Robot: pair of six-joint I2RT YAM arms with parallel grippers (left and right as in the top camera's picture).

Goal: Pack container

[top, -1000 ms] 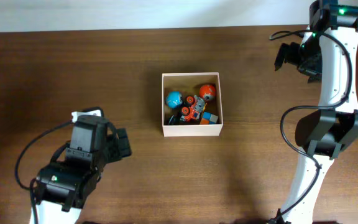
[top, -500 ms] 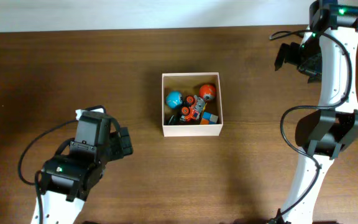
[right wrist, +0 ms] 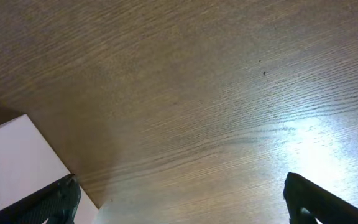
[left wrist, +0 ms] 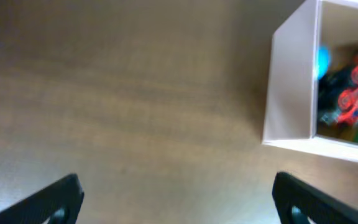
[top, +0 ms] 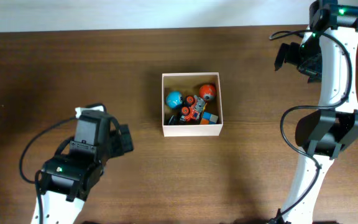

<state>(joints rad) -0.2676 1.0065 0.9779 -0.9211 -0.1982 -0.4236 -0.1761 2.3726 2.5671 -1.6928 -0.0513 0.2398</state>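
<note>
Container, square, no long axis, forward-right of wide-open, empty left gripper; farther from equally open right gripper.

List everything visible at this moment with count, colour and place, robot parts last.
table: one, dark brown wood, fills the overhead view
container: one, white walls, tan inside, middle of the table, open top
blue ball: one, light blue, inside the container
orange ball: one, orange, inside the container at a far corner
toy vehicle: one, orange-red and black, middle of the container
small blocks: count unclear, blue and orange, near corner of the container
left arm: one, black and white, near the table's front edge
right arm: one, white and black, along the table's side
left pincer: one, black, open, empty
right pincer: one, black, open, empty
</note>
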